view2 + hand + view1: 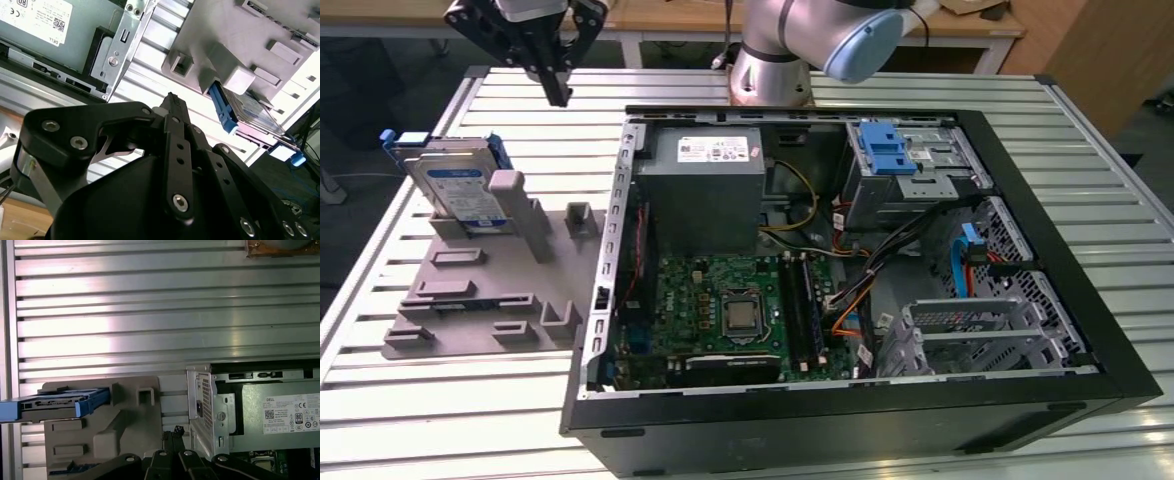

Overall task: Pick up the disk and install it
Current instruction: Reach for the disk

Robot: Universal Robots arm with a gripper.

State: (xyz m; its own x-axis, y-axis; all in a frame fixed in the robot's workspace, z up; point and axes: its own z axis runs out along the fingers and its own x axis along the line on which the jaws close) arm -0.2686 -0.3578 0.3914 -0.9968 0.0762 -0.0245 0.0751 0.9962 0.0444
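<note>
Slatted silver metal worktop [467, 420] is carrying an open black computer case [854, 440] and, at the exterior view's left, a grey plastic holder [467, 300]. The flat silver disk [460, 190], with its blue-and-white label and blue frame, is standing upright in that holder, outside the case. The black gripper [558, 88] is hovering over the worktop, well apart from the disk, its fingers [174, 130] pressing together on nothing.

Silver arm [771, 62], black end effector [559, 92]
</note>
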